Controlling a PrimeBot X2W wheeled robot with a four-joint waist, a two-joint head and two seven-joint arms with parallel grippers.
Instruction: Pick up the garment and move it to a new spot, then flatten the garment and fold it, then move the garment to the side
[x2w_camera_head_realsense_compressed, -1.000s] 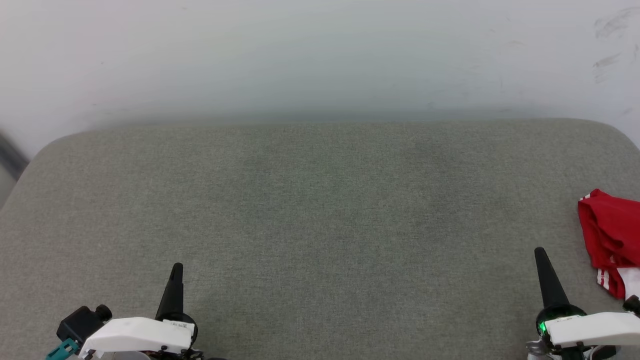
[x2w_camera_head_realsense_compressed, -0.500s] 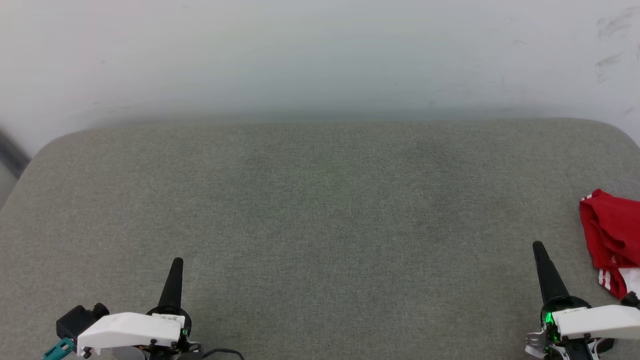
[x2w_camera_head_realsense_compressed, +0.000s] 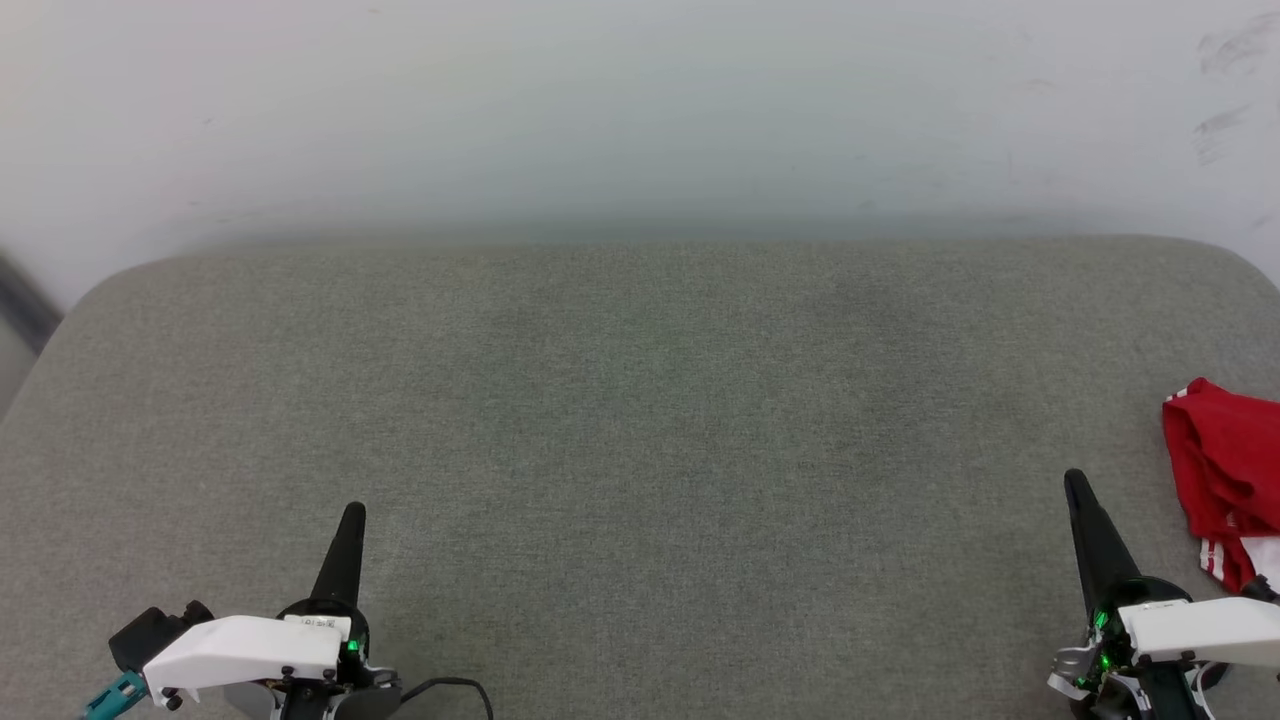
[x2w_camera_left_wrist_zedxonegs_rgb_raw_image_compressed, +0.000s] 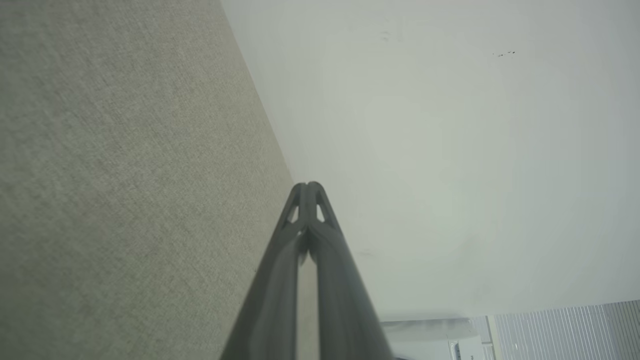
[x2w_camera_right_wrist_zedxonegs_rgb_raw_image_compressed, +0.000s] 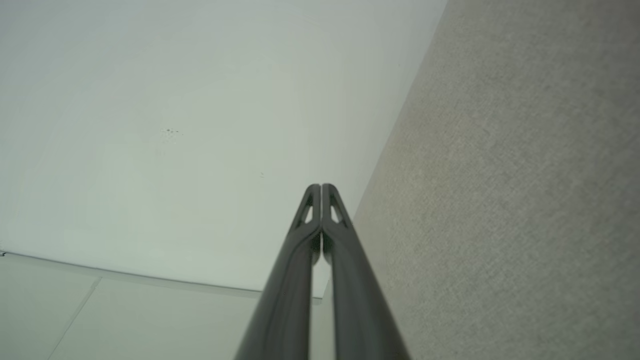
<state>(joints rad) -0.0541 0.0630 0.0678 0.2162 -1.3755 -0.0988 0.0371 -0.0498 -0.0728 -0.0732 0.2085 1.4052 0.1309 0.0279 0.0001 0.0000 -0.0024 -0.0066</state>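
Observation:
The garment (x2w_camera_head_realsense_compressed: 1228, 470), bright red with a bit of white and striped trim, lies crumpled at the far right edge of the head view, partly cut off by the frame. My right gripper (x2w_camera_head_realsense_compressed: 1076, 483) points up just to its left, apart from it, shut and empty. Its fingers (x2w_camera_right_wrist_zedxonegs_rgb_raw_image_compressed: 320, 190) are pressed together in the right wrist view. At the lower left my left gripper (x2w_camera_head_realsense_compressed: 352, 513) is also shut with nothing in it, and its tips (x2w_camera_left_wrist_zedxonegs_rgb_raw_image_compressed: 307, 187) touch in the left wrist view.
A wide grey-green fabric surface (x2w_camera_head_realsense_compressed: 640, 430) with rounded far corners spreads before me. A pale wall (x2w_camera_head_realsense_compressed: 640, 110) rises behind it. A dark cable (x2w_camera_head_realsense_compressed: 455, 688) loops by my left wrist.
Both grippers have crept slightly forward over the fabric surface, still shut. The garment lies where it was.

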